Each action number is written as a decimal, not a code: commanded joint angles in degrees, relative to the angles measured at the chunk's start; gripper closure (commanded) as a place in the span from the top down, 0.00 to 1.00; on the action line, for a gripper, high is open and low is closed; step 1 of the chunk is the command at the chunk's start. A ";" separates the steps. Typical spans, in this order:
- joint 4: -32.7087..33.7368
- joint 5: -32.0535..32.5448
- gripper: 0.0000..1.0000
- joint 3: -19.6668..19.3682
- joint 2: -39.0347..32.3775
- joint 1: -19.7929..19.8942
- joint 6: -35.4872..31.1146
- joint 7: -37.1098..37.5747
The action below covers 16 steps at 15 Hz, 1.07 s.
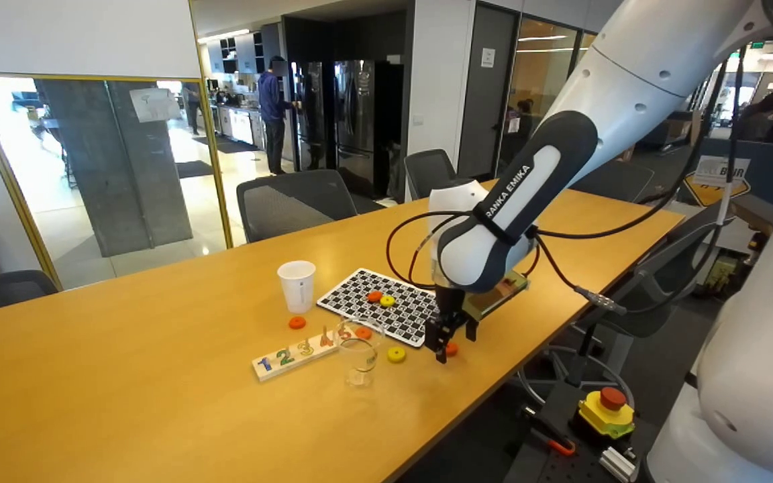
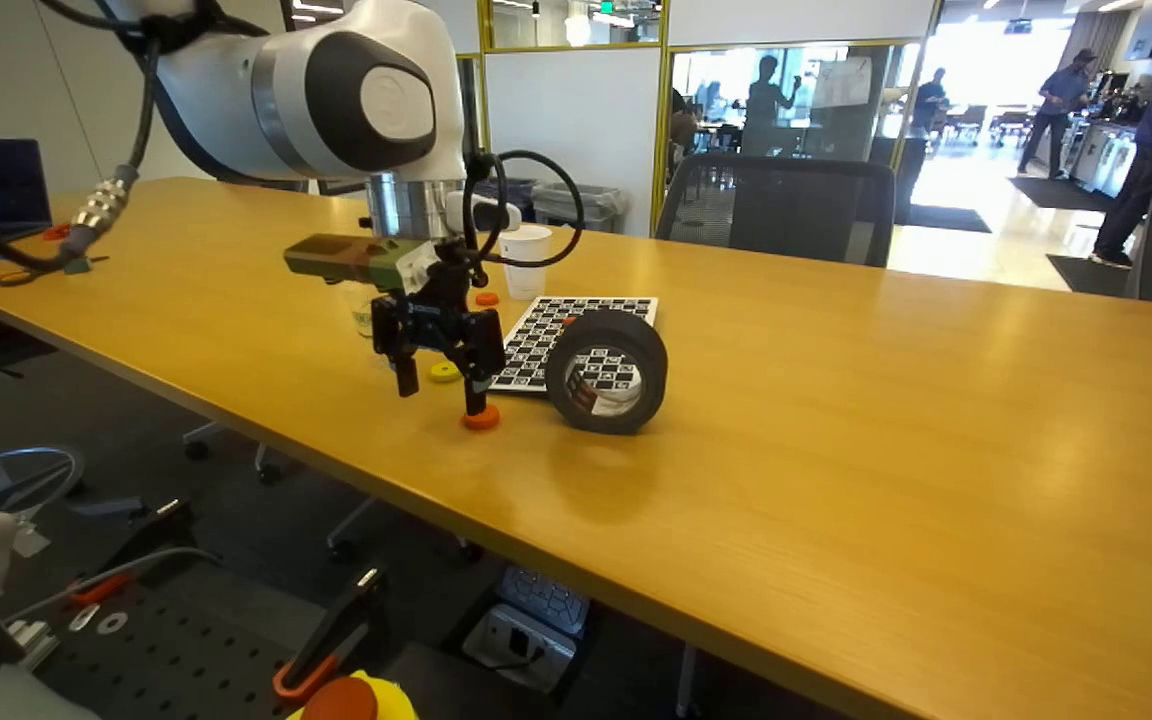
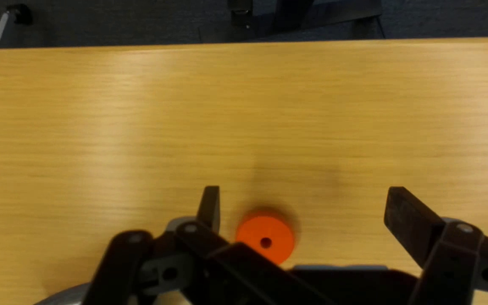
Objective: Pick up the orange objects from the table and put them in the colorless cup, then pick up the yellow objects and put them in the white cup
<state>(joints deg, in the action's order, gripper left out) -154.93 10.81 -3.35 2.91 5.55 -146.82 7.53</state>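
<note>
One orange disc [image 3: 269, 226] lies flat on the surface [image 3: 176, 110] below the gripper [image 3: 304, 190], off-ctr.; jaws spread wide, w/ nothing held. Prob. light, stiff, a bit slick: I'd pinch low on opp. sides of its rim.

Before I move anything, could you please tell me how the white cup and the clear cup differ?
The white cup is opaque; the clear cup is see-through. In an exterior view, the white cup stands beyond the number strip, the clear cup on the camera's side of it. Both stand upright on the table.
</note>
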 commanded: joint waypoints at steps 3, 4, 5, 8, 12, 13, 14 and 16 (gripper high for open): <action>0.75 5.88 1.00 -1.66 -4.67 1.06 -7.44 8.35; 0.46 5.73 1.00 -2.01 -5.10 0.95 -9.19 8.86; 0.24 5.15 1.00 -2.34 -5.59 0.83 -10.82 8.94; 0.00 4.41 1.00 -3.25 -6.99 0.49 -14.94 9.50; -0.68 0.68 1.00 -3.94 -7.90 0.58 -17.79 7.64; -0.92 -0.91 1.00 -3.80 -7.91 0.69 -18.17 6.81; -1.22 -3.31 1.00 -3.43 -7.80 0.81 -18.41 5.67; -1.38 -7.73 1.00 -2.90 -7.45 0.97 -18.24 2.95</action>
<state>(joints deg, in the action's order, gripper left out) -155.59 8.62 -6.70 -4.54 6.40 -162.61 14.17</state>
